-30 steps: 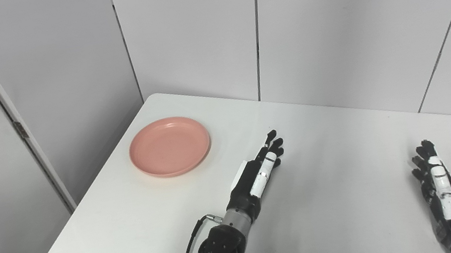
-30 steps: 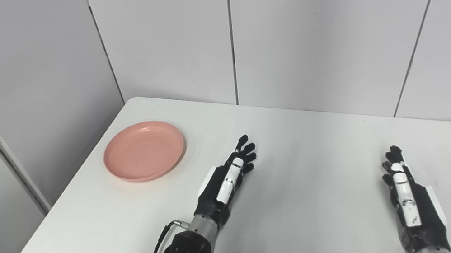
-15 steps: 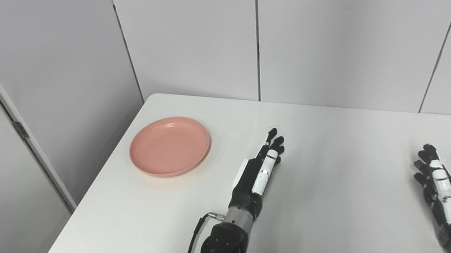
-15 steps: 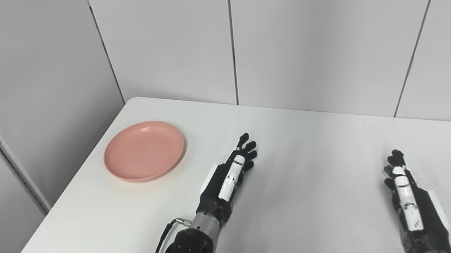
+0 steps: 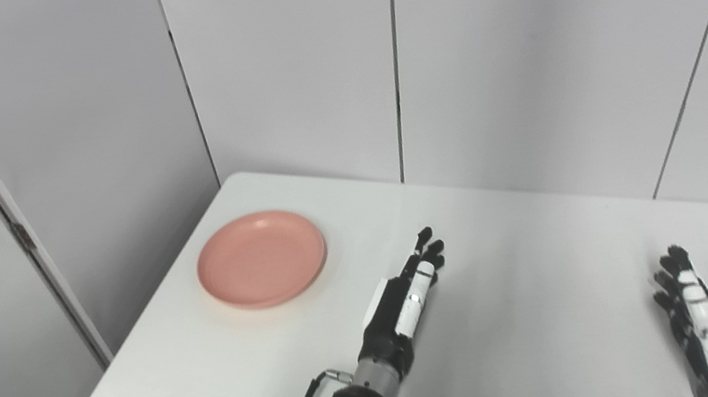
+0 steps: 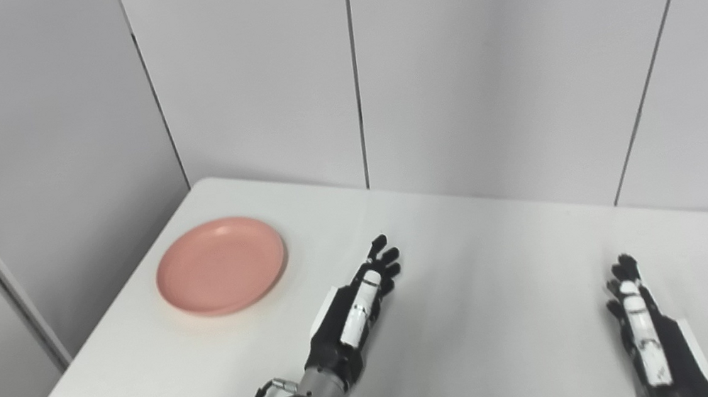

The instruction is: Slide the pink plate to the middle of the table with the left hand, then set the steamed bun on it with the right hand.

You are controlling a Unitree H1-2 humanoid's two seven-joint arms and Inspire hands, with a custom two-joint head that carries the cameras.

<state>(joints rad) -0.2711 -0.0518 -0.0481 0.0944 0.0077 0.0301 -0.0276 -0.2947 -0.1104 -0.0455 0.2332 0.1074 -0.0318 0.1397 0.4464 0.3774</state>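
White surface [image 5: 545,310], grey wall panels [image 5: 287,58] behind; nothing lies between the hands and the pink plate [image 5: 261,258]. Plate sits flat near the far left corner. Left hand [image 5: 406,294] flat, fingers outstretched and empty, pointing away, right of the plate, apart from it. Right hand [image 5: 702,320] likewise extended, empty, near right edge.

One pink plate [image 5: 261,258] sits on the far left of one white desk [image 5: 538,268]; two robot hands, left hand [image 5: 406,294] and right hand [image 5: 705,319].
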